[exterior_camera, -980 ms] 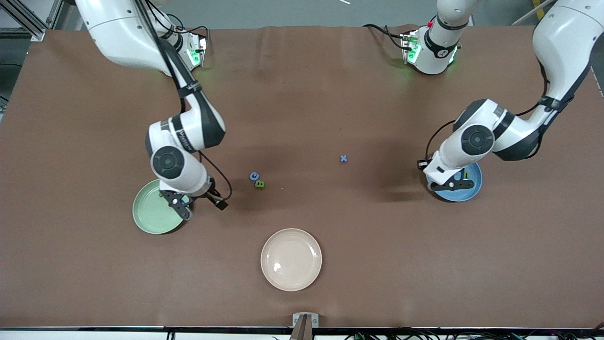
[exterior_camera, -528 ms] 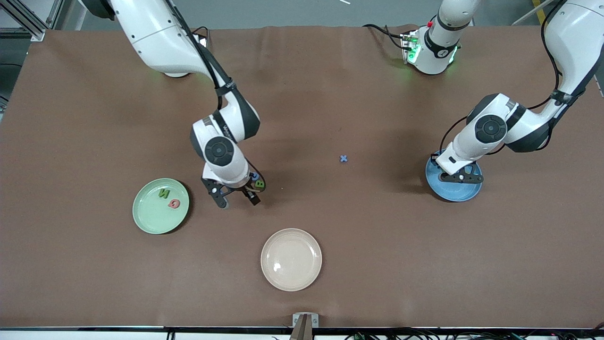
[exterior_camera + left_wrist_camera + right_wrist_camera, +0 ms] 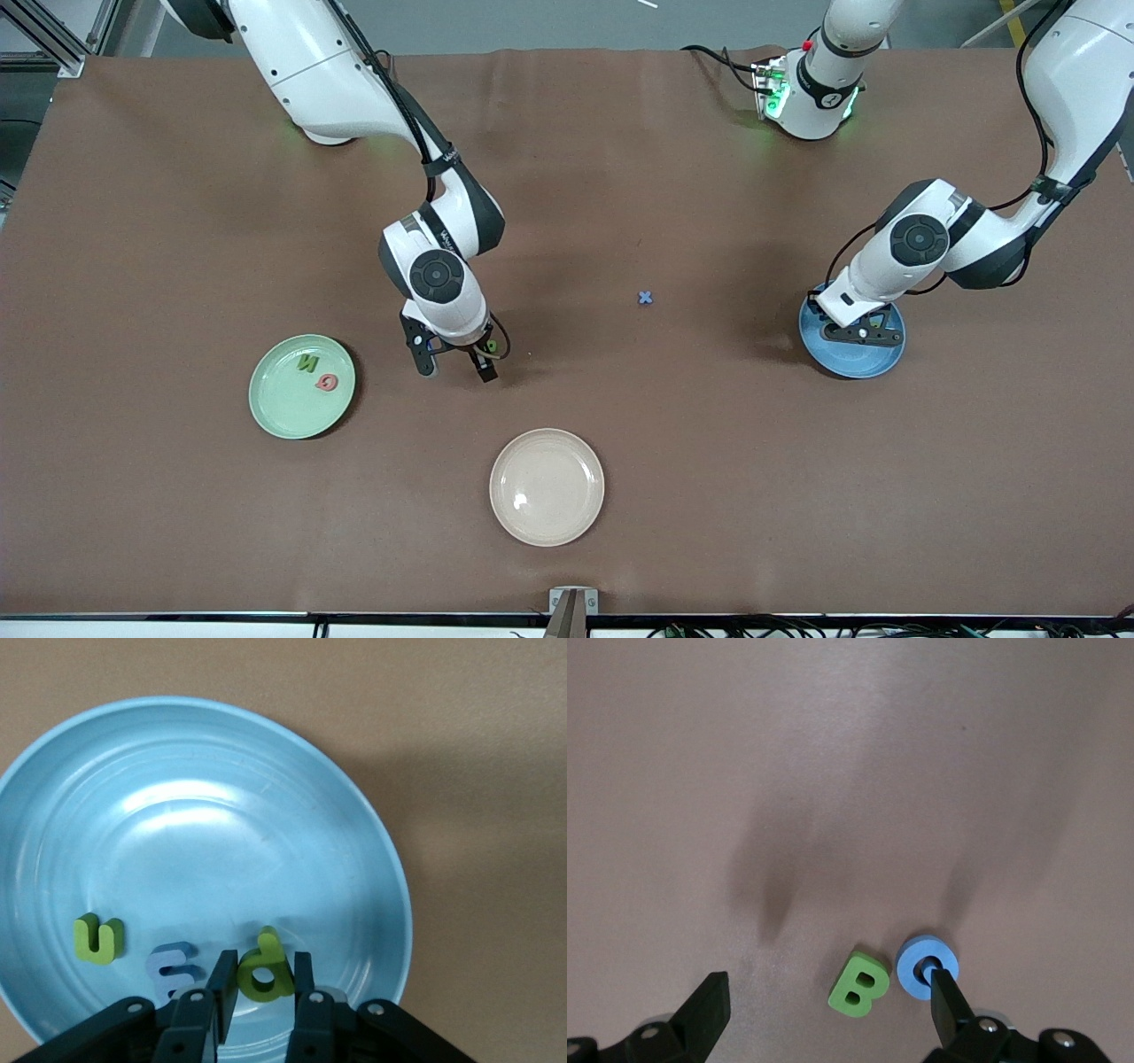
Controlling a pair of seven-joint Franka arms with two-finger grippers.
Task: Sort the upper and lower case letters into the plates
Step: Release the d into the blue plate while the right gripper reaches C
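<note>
My left gripper [image 3: 258, 992] is shut on a green lower-case letter [image 3: 264, 969] low over the sky blue plate [image 3: 221, 797], where a green u [image 3: 97, 939] and a blue lower-case letter [image 3: 174, 966] lie. In the front view this gripper [image 3: 868, 334] is over the blue plate [image 3: 850, 365]. My right gripper [image 3: 828, 1005] stands open over a green B [image 3: 858, 983] and a blue ring-shaped letter [image 3: 920, 958], one fingertip [image 3: 943, 992] overlapping the ring. The mint green plate [image 3: 283, 412] holds a green N [image 3: 306, 361] and a red G [image 3: 327, 382]. A small blue x [image 3: 645, 298] lies mid-table.
A cream-beige plate [image 3: 547, 486] sits nearest the front camera, with nothing in it. The brown table cover [image 3: 709, 487] is bare around it. The right gripper [image 3: 456, 361] hides most of the B and the ring in the front view.
The right arm swung from over the green plate to over the B and the ring, uncovering the N and G. The left gripper shifted slightly over the blue plate.
</note>
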